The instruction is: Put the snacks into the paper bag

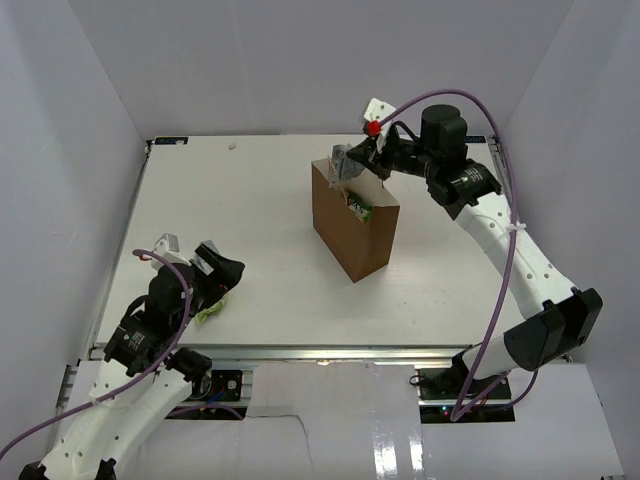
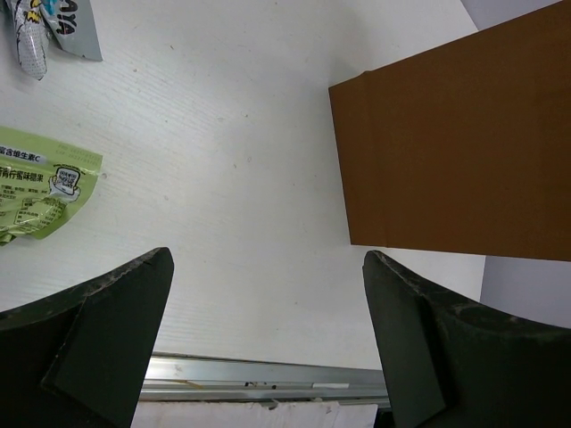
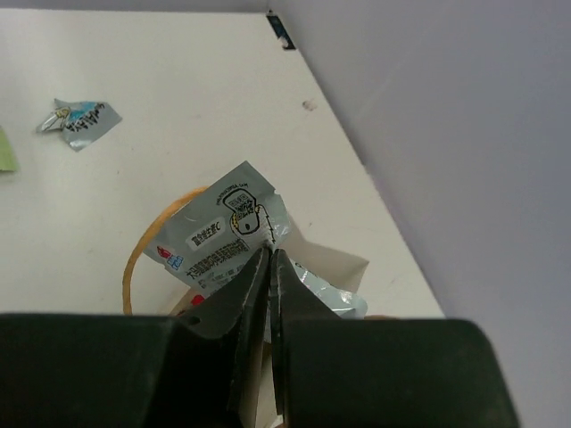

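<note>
The brown paper bag (image 1: 352, 228) stands upright mid-table; its side shows in the left wrist view (image 2: 455, 143). My right gripper (image 1: 357, 160) hovers over the bag's far end, shut on a silvery blue-grey snack packet (image 3: 219, 234) above the open mouth, whose pale inside (image 3: 343, 265) and cord handle (image 3: 132, 259) show. A green packet (image 1: 360, 207) peeks from the bag's mouth. My left gripper (image 1: 222, 276) is open and empty, well above the table's near left. A lime green packet (image 2: 40, 192) lies beside it, also seen from above (image 1: 209, 312). Another silvery packet (image 2: 49, 31) lies on the table.
The table's metal front rail (image 2: 268, 379) runs below my left gripper. The same loose silvery packet shows in the right wrist view (image 3: 78, 122). White enclosure walls (image 1: 70, 150) close in the table on three sides.
</note>
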Robot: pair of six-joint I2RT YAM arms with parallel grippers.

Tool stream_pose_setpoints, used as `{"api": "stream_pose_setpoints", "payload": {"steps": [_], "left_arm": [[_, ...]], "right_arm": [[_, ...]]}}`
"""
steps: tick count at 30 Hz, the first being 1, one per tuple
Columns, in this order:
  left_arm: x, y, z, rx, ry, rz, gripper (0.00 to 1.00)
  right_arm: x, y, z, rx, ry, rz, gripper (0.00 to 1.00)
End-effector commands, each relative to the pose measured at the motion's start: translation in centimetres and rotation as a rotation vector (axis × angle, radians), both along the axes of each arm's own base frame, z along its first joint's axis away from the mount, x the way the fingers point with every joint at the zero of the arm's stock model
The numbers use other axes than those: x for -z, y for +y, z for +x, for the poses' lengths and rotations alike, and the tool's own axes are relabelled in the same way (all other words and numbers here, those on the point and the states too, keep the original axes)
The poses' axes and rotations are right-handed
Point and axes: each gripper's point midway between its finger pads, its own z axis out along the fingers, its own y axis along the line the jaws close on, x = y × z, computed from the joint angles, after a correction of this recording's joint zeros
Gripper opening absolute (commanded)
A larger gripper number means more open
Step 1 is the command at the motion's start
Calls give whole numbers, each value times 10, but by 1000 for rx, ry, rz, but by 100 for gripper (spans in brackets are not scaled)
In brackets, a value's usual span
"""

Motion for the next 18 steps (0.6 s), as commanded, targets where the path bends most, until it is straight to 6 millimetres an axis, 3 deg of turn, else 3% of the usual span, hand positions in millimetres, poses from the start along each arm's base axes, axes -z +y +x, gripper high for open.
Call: {"api": "stream_pose_setpoints", "payload": {"steps": [1,7,10,11,14,18], "left_arm": [[-4,-1,2,0,-22,-10,98],[0,2,6,-29,0,-3,98],[6,3,8,-70,26,-20,98],[11,3,9,-81,48,-16,98],[19,7,12,-139,90,-32,98],[26,10,18,-227,142,-60,98]], "right_arm": [[-10,-9,3,70,-22,63,8],[24,-18,2,115,18,20,8],[32,-22,-2,118,22,3,27],[31,-23,-3,116,13,-1,40],[18,-25,-12,100,-14,7,55],[-17,-28,-25,68,-72,32,63]]}}
